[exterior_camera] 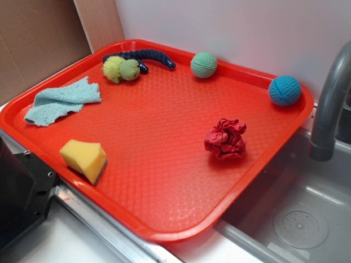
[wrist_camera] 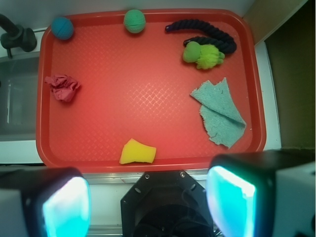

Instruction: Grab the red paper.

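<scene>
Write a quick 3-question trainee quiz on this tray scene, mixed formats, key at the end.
1. True or false: the gripper is shut on the red paper.
2. Which thing lies nearest the sink?
A. yellow sponge
B. red paper
C. teal cloth
3. Fill in: the number of single knitted balls by the tray's wall-side rim is ____.

Key
1. False. In the wrist view both fingers stand wide apart, high above the tray, with nothing between them.
2. B.
3. Two: the green ball and the blue ball.
</scene>
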Tool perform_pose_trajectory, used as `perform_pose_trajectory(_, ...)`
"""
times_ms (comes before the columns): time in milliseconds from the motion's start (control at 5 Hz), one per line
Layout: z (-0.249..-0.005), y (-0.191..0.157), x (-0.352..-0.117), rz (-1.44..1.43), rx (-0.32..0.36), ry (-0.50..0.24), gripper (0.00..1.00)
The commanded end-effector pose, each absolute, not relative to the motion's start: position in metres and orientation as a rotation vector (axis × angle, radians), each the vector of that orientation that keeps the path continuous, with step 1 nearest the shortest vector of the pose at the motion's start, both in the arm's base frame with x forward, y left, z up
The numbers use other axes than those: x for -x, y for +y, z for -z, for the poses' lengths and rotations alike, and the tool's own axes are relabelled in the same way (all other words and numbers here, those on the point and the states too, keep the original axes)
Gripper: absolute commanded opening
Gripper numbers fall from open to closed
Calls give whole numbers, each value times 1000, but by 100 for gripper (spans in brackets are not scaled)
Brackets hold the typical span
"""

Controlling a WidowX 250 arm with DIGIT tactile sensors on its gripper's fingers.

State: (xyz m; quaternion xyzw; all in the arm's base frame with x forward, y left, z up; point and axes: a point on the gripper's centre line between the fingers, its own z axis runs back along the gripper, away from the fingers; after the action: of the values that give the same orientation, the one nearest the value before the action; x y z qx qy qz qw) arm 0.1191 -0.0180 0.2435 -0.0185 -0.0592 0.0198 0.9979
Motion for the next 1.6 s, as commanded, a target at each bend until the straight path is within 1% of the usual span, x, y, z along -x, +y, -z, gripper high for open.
perform_pose_trajectory(0,-244,-18,-119,-40,37,-119,100)
perform_pose_trajectory(200,-194,-68,-161,208,75,-95,100)
perform_pose_trajectory(400,-145,-126,-183,402,97,-112,100)
perform_pose_trajectory(600,-100,-176,-203,526,99,-140,100)
perform_pose_trajectory(800,-78,-193,-209,572,162,-257,100)
perform_pose_trajectory(1000,-63,-194,-223,600,116,-277,100)
perform_pose_trajectory(1200,-61,-180,-236,594,64,-276,100)
perform_pose_trajectory(1400,-64,-156,-250,549,48,-280,100)
